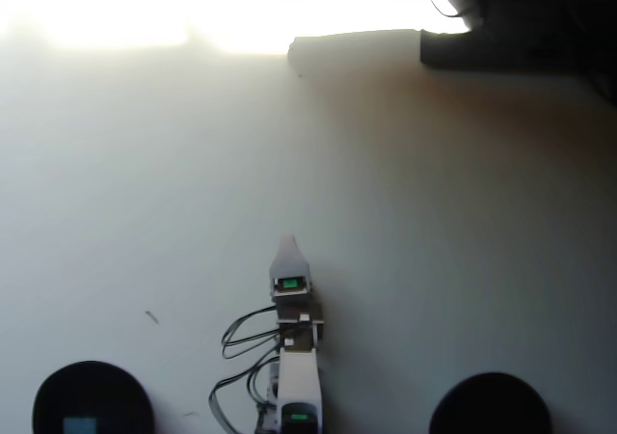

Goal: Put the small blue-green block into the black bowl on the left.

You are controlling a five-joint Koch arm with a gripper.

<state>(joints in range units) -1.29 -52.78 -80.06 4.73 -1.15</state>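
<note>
Gripper (288, 251) mid-table — block (81, 425) in left bowl (48, 400)

Matte black bowl (58, 395), matte block (80, 425), smooth white table (145, 212), pale plastic tool (288, 251).

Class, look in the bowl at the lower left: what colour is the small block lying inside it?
Light blue-green, against the black bowl; the small block shows in the overhead view.

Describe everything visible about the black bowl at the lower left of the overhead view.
The black bowl sits on the white table at the overhead view's bottom-left corner, its lower part cut off by the frame edge. It is round, matte and plain black. Inside it lies the small blue-green block, a pale teal square near the bottom edge. Nothing else touches the bowl; the gripper is well away from it.
</note>
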